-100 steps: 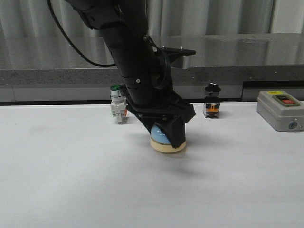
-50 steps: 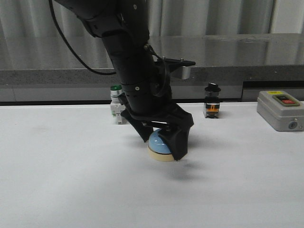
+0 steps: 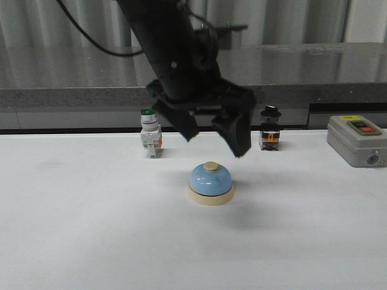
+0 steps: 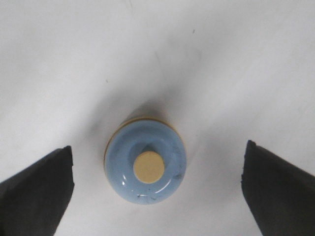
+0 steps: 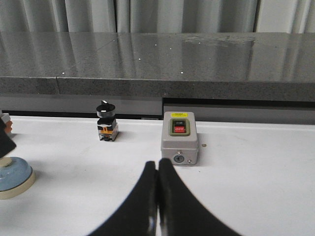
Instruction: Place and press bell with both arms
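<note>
Bell (image 3: 210,183): sitting upright on the white table (image 3: 91,229), directly under the left gripper (image 3: 214,140).
Left gripper: hovering above, jaws spread wide, holding nothing.
Right gripper (image 5: 157,196): waiting well apart, fingers pressed together.
Progress: placing looks done; nothing is remaining.
Surfaces: glossy blue dome, cream button, round base.
</note>
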You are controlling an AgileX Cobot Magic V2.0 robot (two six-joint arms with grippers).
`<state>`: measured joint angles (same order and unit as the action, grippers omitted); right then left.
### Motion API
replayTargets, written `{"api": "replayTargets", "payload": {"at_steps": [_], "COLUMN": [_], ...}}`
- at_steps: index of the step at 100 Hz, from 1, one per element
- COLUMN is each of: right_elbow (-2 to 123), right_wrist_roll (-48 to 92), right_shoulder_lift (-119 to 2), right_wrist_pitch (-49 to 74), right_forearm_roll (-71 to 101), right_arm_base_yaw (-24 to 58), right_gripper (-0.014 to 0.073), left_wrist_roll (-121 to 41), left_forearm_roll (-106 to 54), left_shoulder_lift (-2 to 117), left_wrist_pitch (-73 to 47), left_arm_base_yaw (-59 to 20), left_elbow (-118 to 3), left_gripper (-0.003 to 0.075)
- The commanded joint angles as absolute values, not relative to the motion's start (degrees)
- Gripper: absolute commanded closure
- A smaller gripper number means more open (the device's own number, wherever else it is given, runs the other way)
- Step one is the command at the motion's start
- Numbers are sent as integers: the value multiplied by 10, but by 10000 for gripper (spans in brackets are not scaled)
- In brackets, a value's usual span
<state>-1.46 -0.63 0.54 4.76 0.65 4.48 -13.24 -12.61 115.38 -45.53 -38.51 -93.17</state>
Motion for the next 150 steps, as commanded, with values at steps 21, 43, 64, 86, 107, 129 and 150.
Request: {"api": "replayTargets", "payload": {"at_steps": [21,43,64,86,107,129,150], "right_elbow": [-7,-7,-7,-7,-7,-7,-7], "right_wrist_roll": [-6,-6,-6,-6,-6,-6,-6], "right_shoulder_lift": [16,16,16,16,16,16,16], "right_wrist_pitch": [0,0,0,0,0,0,0], "right_forearm_roll": [0,0,0,0,0,0,0], "right_arm_base_yaw": [46,46,46,46,46,46,46], "right_gripper": [654,654,654,654,654,654,654], "left_wrist_roll": [-95,-85,-78,-78,-78,-77,-77], "left_forearm_roll": [-136,-136,-136,-136,-136,-136,-136], "left_shoulder_lift": [996,883,748,599,466,352,291], "left_wrist_pitch": [-397,-346,-295,-246,-206,-194,-154], "left_arm_base_yaw": [-367,-316,-236,-171,-162,-162,-162], "left_elbow": [-938,-872,-751,-611,-492,-383,-293], "left_gripper": [116,174,190,200,258,327,465]}}
